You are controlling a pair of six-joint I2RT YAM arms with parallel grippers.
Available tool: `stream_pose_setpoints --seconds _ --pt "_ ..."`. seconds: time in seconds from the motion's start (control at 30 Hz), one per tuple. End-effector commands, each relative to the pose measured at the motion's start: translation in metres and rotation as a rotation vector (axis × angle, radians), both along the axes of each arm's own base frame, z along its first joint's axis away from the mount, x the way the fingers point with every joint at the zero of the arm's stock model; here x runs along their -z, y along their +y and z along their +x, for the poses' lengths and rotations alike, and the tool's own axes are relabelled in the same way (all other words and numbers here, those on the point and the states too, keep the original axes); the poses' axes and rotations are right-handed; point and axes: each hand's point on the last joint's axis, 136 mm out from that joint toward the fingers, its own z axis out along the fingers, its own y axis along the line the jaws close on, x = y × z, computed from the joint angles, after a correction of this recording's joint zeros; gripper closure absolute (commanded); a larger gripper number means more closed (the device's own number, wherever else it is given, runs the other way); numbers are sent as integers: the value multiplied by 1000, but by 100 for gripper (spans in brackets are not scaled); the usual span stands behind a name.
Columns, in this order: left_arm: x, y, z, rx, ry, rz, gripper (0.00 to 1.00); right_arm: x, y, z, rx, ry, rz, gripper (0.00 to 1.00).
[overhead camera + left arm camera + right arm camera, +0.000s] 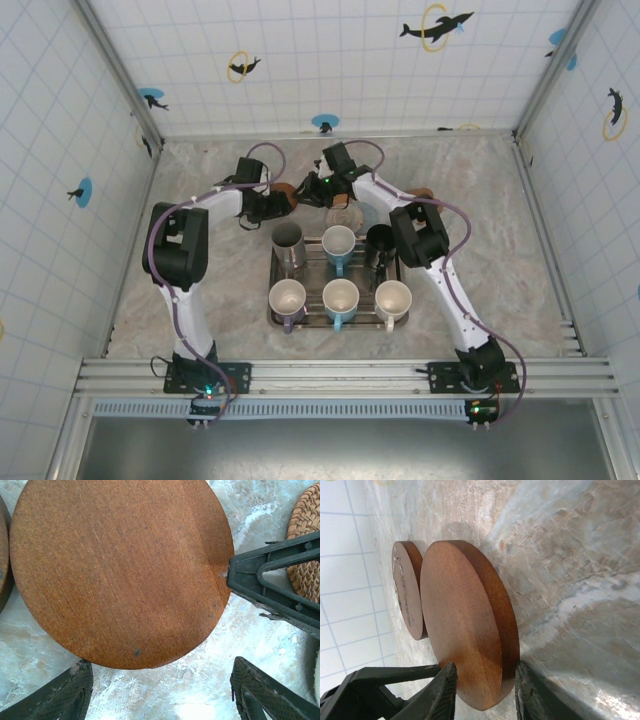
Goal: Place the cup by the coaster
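A round brown wooden coaster [120, 570] lies on the marble table at the far middle [287, 192]. My right gripper [485, 672] is opening around its rim: one finger rests on the top face, the other sits at the underside of the coaster [465, 630]. That finger's tip [235, 575] meets the rim in the left wrist view. My left gripper [162, 672] stands open just short of the same coaster, nothing between its fingers. Several cups stand in a metal tray [272, 265], among them a steel cup [288, 240] and a blue cup [338, 245].
A second wooden coaster [407, 590] lies just beyond the first one. A wicker coaster [306, 545] lies to the right, near the tray's far edge [345, 215]. Another brown disc [422, 194] lies by the right arm. Tiled walls enclose the table.
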Motion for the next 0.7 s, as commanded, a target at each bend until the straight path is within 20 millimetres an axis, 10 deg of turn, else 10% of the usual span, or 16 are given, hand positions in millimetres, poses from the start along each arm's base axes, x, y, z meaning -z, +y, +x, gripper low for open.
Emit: stream_pose_setpoints --seconds 0.0,0.67 --pt "-13 3 -4 -12 4 6 27 0 1 -4 -16 -4 -10 63" --pt "-112 16 -3 -55 -190 18 27 -81 -38 16 9 -152 -37 46"
